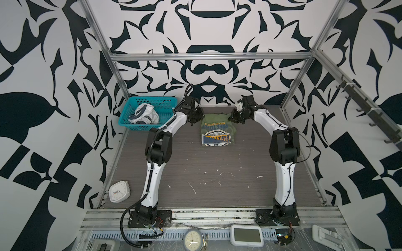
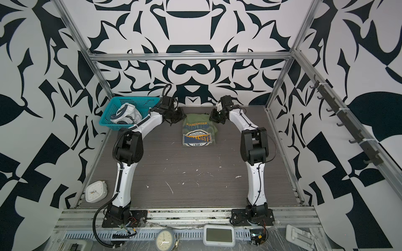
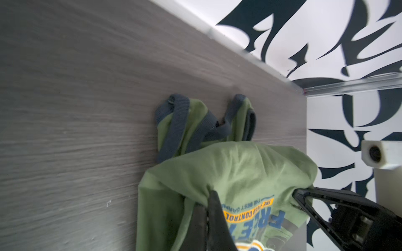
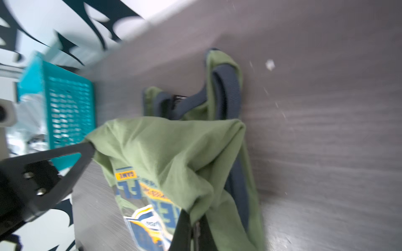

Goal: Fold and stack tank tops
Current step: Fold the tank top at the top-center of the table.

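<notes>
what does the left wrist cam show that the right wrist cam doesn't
Only the left wrist view: the table's corner with a metal frame rail along the patterned wall. Only the right wrist view: the teal basket beside the shirt. Both: the green tank top held up at a folded edge, its dark-trimmed straps lying on the table, with the left gripper and right gripper each shut on the cloth.

We find one tank top [image 1: 215, 132] on the table [image 1: 217, 187] between the left tool [image 1: 199, 119] and right tool [image 1: 231, 118]; the other tank top [image 1: 143, 116] sits in a basket [image 1: 166, 108] beside the left tool.
</notes>
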`<act>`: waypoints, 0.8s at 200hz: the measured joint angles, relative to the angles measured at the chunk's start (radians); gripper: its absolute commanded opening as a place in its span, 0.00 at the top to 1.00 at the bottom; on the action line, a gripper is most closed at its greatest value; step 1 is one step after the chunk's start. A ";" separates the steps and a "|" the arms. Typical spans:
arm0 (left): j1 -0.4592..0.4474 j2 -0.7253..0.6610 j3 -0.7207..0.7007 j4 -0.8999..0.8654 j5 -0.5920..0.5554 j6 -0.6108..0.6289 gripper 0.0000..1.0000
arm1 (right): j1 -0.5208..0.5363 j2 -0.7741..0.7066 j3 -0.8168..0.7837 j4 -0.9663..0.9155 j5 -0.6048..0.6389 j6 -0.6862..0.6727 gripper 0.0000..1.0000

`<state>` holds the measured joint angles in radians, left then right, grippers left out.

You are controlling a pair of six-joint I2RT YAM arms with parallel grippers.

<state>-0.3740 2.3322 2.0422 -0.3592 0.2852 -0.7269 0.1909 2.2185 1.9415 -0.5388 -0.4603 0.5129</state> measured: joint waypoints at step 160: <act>0.086 0.343 0.414 -0.106 0.028 -0.030 0.20 | -0.055 0.314 0.344 -0.127 0.010 0.016 0.47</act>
<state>-0.2882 2.6755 2.4561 -0.4648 0.3130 -0.7567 0.1364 2.5324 2.2856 -0.6659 -0.4500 0.5289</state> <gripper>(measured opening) 0.764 0.501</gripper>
